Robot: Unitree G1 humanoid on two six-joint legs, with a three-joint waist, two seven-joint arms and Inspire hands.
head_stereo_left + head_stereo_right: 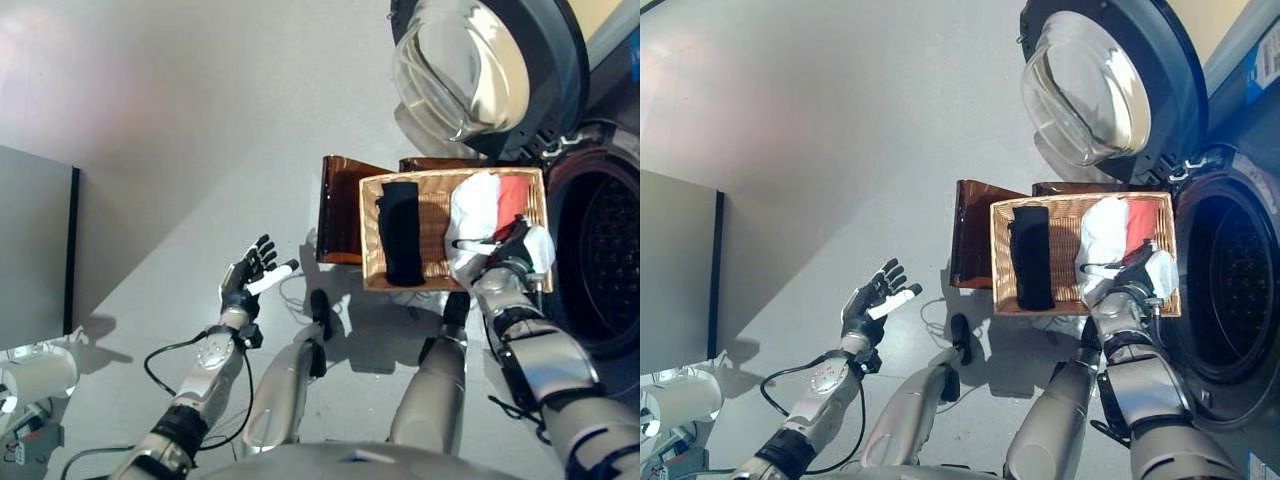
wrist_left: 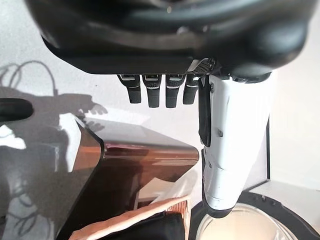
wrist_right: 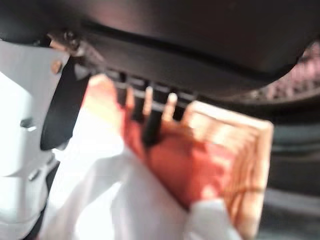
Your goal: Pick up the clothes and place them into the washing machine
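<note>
Your right hand (image 1: 512,250) has its fingers (image 3: 150,122) reaching down into the red and white garment (image 1: 485,210) in the wicker basket (image 1: 370,265); they are spread, not closed on it. It should handle as soft, light and floppy, so gather a thick bunched fold. Beside it lies a black garment (image 1: 402,232), with the washing machine drum (image 1: 1230,290) just right. Your left hand (image 1: 250,278) hangs spread and empty, well apart.

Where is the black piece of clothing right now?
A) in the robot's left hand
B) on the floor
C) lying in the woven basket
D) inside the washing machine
C: the black garment lies flat in the left part of the woven basket, beside the white and red clothes, while the left hand hangs open and empty over the floor.
</note>
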